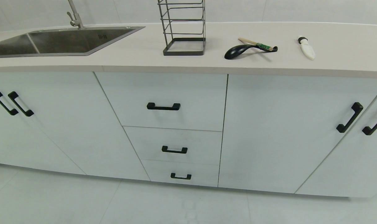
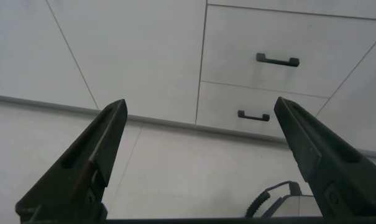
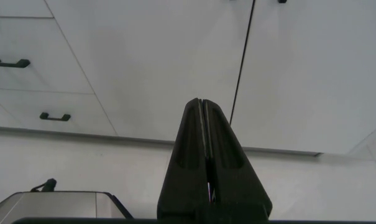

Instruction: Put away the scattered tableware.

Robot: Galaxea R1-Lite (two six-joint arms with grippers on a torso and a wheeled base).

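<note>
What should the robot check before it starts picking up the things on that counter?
1. Left gripper open and empty: ok.
2. Right gripper open for a grasp: not ok, jaws shut.
3. Black spoon lying free on the countertop: not ok, the wooden-handled utensil lies against its handle.
4. White utensil apart from the other two: ok.
5. Wire rack upright, base bare: ok.

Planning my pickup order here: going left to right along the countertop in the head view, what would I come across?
sink → wire rack → black spoon → white utensil
</note>
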